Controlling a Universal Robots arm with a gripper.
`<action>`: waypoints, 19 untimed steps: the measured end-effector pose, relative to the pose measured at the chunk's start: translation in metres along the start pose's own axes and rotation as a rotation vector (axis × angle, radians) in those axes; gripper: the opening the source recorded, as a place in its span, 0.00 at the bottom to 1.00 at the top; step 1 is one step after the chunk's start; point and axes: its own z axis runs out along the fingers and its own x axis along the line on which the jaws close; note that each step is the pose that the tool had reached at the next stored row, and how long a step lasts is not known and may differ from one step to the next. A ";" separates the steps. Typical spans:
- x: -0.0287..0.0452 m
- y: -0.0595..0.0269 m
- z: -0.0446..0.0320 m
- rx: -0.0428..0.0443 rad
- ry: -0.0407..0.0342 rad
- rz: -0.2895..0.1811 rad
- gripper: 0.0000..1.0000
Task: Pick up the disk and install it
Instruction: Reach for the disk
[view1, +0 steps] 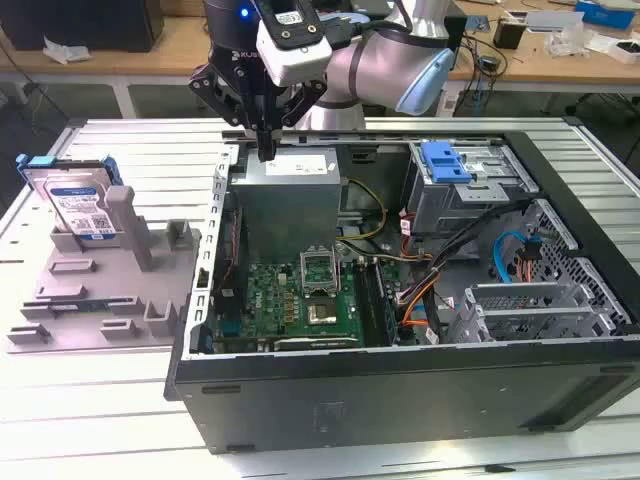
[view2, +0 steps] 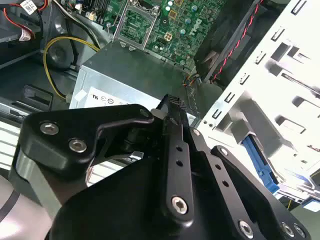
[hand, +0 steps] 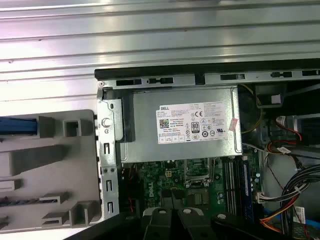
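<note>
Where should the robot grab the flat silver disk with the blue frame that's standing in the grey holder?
By its free top part, coming down from above. The flat silver disk with the blue plastic frame stands leaning in the grey plastic holder, so its bottom is tucked in and a grey post stands in front. Pinching the two wide faces near the top looks safest.
</note>
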 end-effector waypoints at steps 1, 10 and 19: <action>0.0000 0.0000 0.0000 0.0000 0.0000 0.000 0.11; 0.0000 0.0000 0.0000 0.0000 0.0000 0.000 0.11; 0.0079 0.0077 0.0002 0.0001 -0.0001 0.000 0.11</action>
